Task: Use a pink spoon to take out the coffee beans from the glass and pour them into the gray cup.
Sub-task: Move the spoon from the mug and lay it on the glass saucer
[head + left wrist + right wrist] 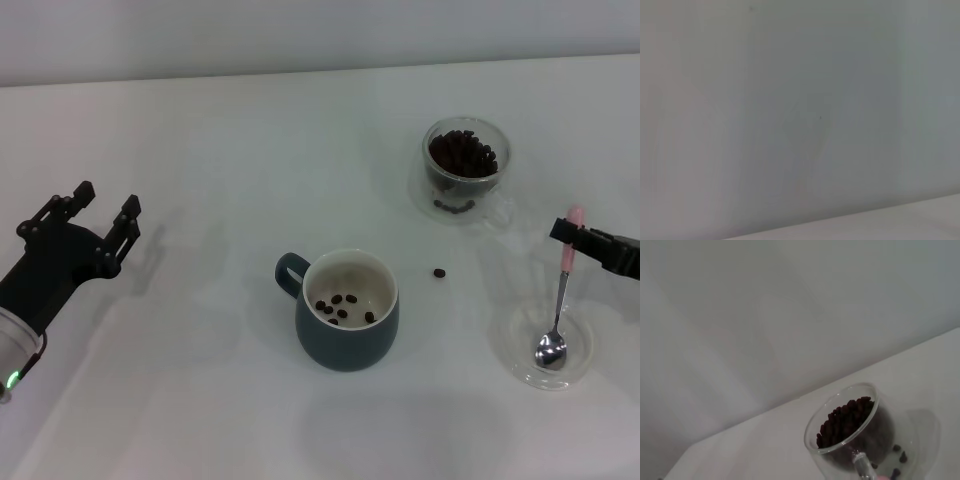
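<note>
The right gripper [568,237] grasps the pink spoon [560,300], its bowl in the dish [515,368]. The left gripper [100,215] hangs released, far left.

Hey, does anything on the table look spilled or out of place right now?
Yes. One stray coffee bean lies on the table between the gray cup and the glass, outside both. Nothing else looks odd.

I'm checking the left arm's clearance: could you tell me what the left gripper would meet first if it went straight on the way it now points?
The left gripper, open at the table's left side, points away from the robot, slightly rightward. That line looks free: only bare table, then probably the back wall. The gray cup and glass sit well right of it.
</note>
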Controlling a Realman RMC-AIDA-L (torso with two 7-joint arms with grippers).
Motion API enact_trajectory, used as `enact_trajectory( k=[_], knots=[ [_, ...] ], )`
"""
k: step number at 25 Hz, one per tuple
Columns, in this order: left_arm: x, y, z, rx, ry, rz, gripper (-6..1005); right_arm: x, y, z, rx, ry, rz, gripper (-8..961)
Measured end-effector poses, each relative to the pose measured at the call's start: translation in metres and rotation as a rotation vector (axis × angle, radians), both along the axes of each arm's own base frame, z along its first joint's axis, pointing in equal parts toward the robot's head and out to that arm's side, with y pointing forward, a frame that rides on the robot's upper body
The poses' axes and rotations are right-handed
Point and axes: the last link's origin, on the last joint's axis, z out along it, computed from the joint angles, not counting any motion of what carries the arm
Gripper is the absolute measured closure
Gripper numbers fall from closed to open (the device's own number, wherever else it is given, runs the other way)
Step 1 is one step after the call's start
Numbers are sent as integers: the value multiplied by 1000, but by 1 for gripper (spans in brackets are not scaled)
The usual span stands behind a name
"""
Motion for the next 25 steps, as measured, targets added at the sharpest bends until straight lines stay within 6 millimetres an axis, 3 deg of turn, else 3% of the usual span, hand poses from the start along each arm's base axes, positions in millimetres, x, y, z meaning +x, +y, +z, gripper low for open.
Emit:
enact_trajectory(
  k=[25],
  knots=[
    [1, 1, 0, -1, 3, -2, 422, 0, 6, 0, 2, -13, -7, 750]
  ],
)
